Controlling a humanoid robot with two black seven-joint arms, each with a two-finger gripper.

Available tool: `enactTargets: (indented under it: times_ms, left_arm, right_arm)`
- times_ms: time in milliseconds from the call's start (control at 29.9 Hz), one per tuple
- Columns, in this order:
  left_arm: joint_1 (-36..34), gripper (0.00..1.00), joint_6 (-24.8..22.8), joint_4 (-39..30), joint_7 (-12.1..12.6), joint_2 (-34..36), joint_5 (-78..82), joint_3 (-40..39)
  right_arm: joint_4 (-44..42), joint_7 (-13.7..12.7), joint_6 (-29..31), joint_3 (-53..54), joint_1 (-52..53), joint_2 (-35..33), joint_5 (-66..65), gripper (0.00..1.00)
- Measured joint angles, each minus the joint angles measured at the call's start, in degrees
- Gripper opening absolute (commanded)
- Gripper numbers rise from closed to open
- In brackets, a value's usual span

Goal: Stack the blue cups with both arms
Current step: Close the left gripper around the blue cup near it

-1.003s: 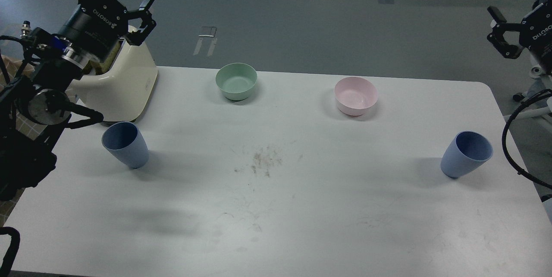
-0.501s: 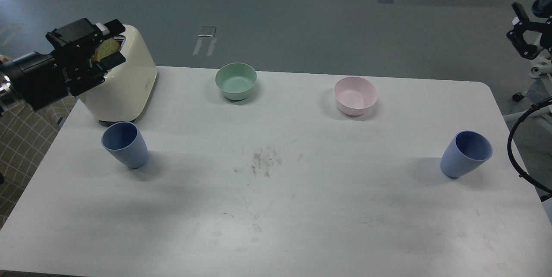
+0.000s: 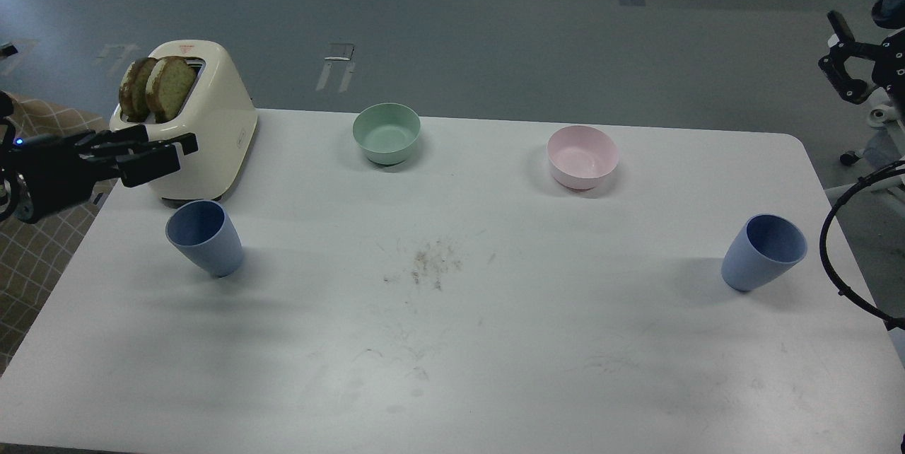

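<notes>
Head view: bench (image 3: 452, 369) carries both cups upright, well apart. Left cup (image 3: 204, 237) stands just below and right of the left fingers (image 3: 152, 154), which are nearly fully open and empty, now lower than a second ago, uncovering the toaster (image 3: 205, 129). Right cup (image 3: 763, 252) sits far below the right fingers (image 3: 841, 61), spread, empty.

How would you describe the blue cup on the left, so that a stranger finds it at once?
Start at the cream toaster in the table's far left corner. Directly in front stands the left blue cup, upright and empty. It is taller than the bowls; its twin stands far right.
</notes>
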Motion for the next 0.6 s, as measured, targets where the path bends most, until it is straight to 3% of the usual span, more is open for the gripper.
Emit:
enactTargets:
  times_ms: [134, 201, 435, 602]
  left_arm:
    - [0.0, 0.79, 4.3, 1.6, -0.5, -0.2, 0.3, 5.8]
    - [0.0, 0.72, 5.7, 2.8, -0.5, -0.3, 0.3, 7.3]
    - [0.0, 0.64, 6.5, 7.9, -0.6, -4.0, 0.4, 8.8]
    - [-0.1, 0.35, 6.6, 9.5, -0.6, -6.6, 0.3, 10.3]
  right_arm:
    - [0.5, 0.0, 0.0, 0.0, -0.3, 0.0, 0.0, 1.0]
    - [0.8, 0.0, 0.0, 0.0, -0.6, 0.1, 0.0, 1.0]
    - [1.1, 0.0, 0.0, 0.0, -1.1, 0.3, 0.0, 1.0]
    - [1.3, 0.0, 0.0, 0.0, -1.5, 0.3, 0.0, 1.0]
